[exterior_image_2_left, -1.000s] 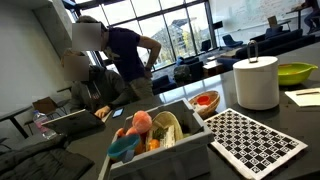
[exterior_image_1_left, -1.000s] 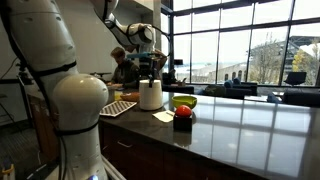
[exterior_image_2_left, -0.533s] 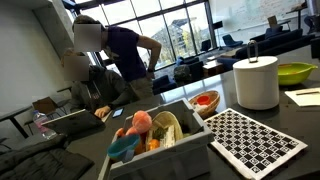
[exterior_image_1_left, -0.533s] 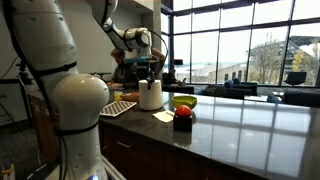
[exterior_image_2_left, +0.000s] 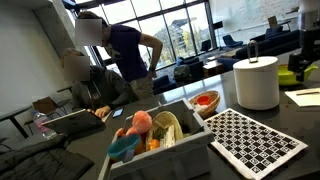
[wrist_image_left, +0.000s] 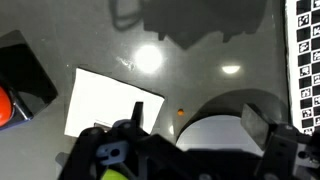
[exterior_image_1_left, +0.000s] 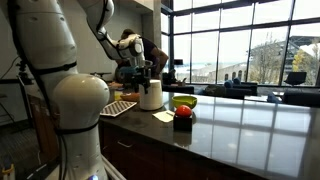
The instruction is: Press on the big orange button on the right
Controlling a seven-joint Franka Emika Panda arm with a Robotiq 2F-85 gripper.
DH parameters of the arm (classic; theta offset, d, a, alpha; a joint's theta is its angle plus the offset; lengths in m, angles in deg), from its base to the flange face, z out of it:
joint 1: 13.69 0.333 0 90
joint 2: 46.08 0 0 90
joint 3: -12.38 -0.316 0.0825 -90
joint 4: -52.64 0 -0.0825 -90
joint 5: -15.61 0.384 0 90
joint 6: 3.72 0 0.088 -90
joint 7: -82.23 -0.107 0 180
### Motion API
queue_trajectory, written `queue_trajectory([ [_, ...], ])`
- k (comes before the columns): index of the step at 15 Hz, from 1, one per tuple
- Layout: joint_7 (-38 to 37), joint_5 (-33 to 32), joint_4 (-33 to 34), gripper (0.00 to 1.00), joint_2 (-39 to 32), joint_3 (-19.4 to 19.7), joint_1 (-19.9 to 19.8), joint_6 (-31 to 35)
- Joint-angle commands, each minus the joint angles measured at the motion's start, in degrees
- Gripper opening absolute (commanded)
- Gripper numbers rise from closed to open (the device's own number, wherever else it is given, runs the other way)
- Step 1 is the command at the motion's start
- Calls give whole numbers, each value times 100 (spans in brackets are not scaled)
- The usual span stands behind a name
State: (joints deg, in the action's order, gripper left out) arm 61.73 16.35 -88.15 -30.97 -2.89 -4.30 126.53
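Big orange button [exterior_image_1_left: 183, 113], a red-orange dome on a squat dark base, stands dome-up on the dark counter [exterior_image_1_left: 240, 125], 4 o'clock from the white cylinder [exterior_image_1_left: 151, 95]; beside that cylinder hangs the gripper [exterior_image_1_left: 147, 72], spread.

Tall windows [exterior_image_1_left: 245, 45] light a glossy dark counter [exterior_image_1_left: 240, 125].

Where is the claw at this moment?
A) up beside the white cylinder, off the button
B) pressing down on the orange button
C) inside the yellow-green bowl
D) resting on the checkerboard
A: in an exterior view the claw hangs by the white cylinder, clear of the orange button.
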Motion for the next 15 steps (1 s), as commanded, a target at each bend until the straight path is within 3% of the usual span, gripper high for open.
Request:
queue_trajectory([
  [1,-1024,-189,-413,100,182,-148,-106,487],
  [8,-2793,-1175,-709,100,381,-207,-545,664],
  [15,-3530,-1190,-779,100,470,159,-963,472],
])
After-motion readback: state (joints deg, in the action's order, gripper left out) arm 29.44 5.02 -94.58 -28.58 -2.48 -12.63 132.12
